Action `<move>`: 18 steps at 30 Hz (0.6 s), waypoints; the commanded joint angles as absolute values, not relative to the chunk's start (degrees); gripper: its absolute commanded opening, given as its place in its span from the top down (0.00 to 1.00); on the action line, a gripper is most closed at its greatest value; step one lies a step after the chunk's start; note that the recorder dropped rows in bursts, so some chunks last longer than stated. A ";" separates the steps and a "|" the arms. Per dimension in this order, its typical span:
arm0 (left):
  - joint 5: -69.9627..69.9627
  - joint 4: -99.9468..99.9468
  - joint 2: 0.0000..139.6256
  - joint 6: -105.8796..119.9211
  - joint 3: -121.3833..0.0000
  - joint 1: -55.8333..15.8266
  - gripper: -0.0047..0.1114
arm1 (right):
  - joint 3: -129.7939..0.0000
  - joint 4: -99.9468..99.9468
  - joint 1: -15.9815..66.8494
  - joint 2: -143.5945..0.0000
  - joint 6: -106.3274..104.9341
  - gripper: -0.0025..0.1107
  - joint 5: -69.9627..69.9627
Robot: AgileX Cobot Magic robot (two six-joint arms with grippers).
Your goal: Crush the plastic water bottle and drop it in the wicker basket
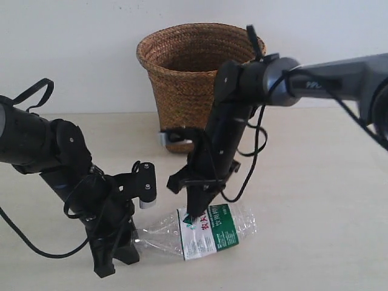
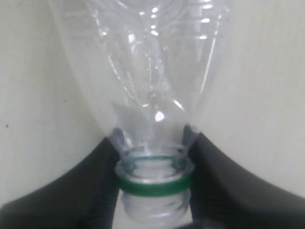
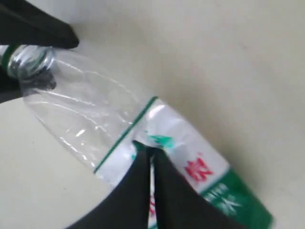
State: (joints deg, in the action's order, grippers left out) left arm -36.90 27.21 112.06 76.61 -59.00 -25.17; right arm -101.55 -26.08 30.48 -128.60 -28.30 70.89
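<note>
Left tool [image 2: 153, 148]: clamped on plastic water bottle [image 1: 163, 235] neck.
Right tool [image 3: 150, 152]: pinched closed, tips pressing label [image 1: 215, 233].
Wicker basket [image 1: 182, 79]: upright on bench [image 1: 315, 200], 12 o'clock of bottle.

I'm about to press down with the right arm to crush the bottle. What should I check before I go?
1. Neck clamped by left gripper: ok.
2. Cap off the plastic water bottle so air can escape: ok, only the green ring remains.
3. right gripper shut, tips on the label: ok.
4. Bottle lying on the table: ok.
5. Bottle crushed: ok, body looks mostly flattened.
6. wicker basket upright, mouth open: ok.
</note>
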 commanded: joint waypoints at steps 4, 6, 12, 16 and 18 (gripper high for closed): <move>-39.26 25.74 112.82 76.74 -58.48 -25.33 0.93 | -100.17 -23.51 28.57 -121.71 -27.05 0.98 69.96; -39.26 25.74 112.82 76.74 -58.48 -25.33 0.93 | -98.02 -23.51 28.57 -121.71 -27.18 0.98 69.96; -39.26 25.74 112.82 76.74 -58.48 -25.33 0.93 | -90.59 -20.45 28.57 -121.71 -31.06 0.98 69.96; -39.46 25.74 112.82 76.74 -58.48 -25.33 0.93 | -87.79 -16.92 28.57 -121.95 -31.06 0.98 64.61; -39.46 25.74 112.82 76.74 -58.48 -25.33 0.93 | -86.28 -15.92 28.57 -122.06 -31.06 0.98 61.44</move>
